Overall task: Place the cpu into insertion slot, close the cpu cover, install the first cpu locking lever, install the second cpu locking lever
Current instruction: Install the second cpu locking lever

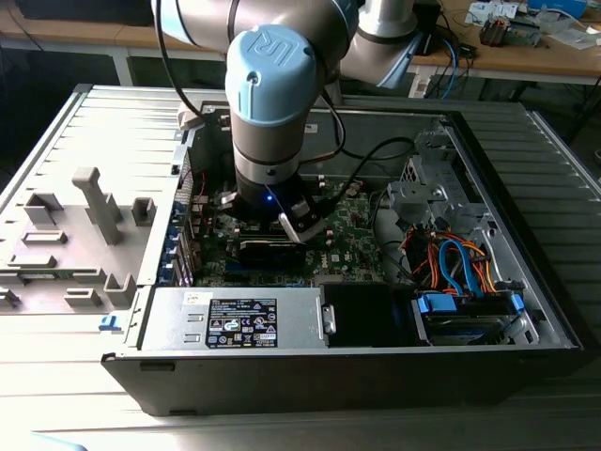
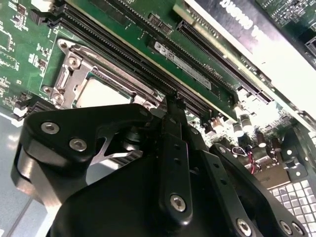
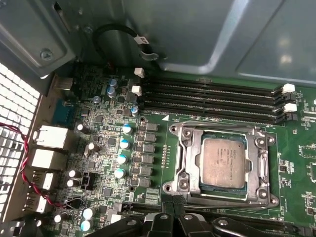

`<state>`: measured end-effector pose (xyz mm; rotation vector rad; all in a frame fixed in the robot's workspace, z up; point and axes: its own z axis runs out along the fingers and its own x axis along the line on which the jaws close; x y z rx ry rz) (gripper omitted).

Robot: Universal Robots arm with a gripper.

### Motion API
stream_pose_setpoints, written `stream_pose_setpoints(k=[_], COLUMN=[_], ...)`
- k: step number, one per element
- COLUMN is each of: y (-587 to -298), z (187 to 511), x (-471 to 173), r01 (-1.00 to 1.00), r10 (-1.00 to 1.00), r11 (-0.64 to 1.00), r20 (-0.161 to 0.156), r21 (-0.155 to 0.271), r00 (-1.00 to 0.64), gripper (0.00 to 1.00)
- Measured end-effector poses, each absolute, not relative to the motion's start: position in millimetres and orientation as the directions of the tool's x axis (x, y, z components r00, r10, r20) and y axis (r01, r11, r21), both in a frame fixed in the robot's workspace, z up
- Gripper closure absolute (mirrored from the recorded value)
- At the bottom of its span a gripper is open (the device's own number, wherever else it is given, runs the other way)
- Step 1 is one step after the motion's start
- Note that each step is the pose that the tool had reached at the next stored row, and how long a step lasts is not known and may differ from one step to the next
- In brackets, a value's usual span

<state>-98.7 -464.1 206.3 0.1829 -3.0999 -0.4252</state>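
The cpu (image 3: 224, 160), a silvery-grey square chip, lies flat in the insertion slot (image 3: 201, 165) on the green board. The cpu cover (image 3: 189, 158), a silver metal frame, lies down around it, and the chip shows through its window. In the first wrist view my gripper (image 3: 172, 200) has its black fingers drawn together, their tips just off one corner of the cover. I cannot tell whether they touch a lever. In the second wrist view the gripper (image 2: 172, 101) hides part of the cpu (image 2: 98, 91). In the exterior view the arm (image 1: 272, 103) stands over the motherboard.
Long black memory slots (image 3: 212, 98) run along one side of the socket. Capacitors (image 3: 123, 143) stand in a row on another side. The open computer case (image 1: 526, 235) has a power supply (image 1: 239, 319) at the front, with coloured cables (image 1: 455, 263) at the exterior view's right.
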Motion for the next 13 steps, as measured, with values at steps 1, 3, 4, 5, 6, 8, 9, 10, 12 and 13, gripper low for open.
stream_pose_setpoints(k=[1, 3, 4, 5, 6, 8, 9, 10, 12, 13], y=[-463.7, -462.9, -462.1, -461.5, -461.4, -460.3, -459.2, -458.5, -456.8, -456.2], z=[205.9, 205.4, 205.1, 204.2, 203.9, 202.7, 202.4, 202.4, 202.4, 202.2], x=[-98.7, -98.7, -98.8, -98.6, -98.6, -98.8, -98.7, -98.8, -98.8, -98.8], r01=[-0.114, -0.114, -0.114, -0.115, -0.115, -0.114, -0.114, -0.114, -0.115, -0.115], r10=[-0.116, -0.116, -0.116, -0.117, -0.117, -0.116, -0.116, -0.116, -0.117, -0.117], r11=[0.956, 0.956, 0.957, 0.957, 0.957, 0.957, 0.957, 0.957, 0.957, 0.957], r20=[-0.009, -0.008, -0.008, -0.008, -0.008, -0.008, -0.008, -0.008, -0.008, -0.008], r21=[0.269, 0.269, 0.268, 0.268, 0.267, 0.266, 0.266, 0.266, 0.266, 0.266], r00=[-0.993, -0.993, -0.993, -0.993, -0.993, -0.993, -0.993, -0.993, -0.993, -0.993], gripper=[0.89, 0.89, 0.89, 0.89, 0.89, 0.89, 0.89, 0.89, 0.89, 0.89])
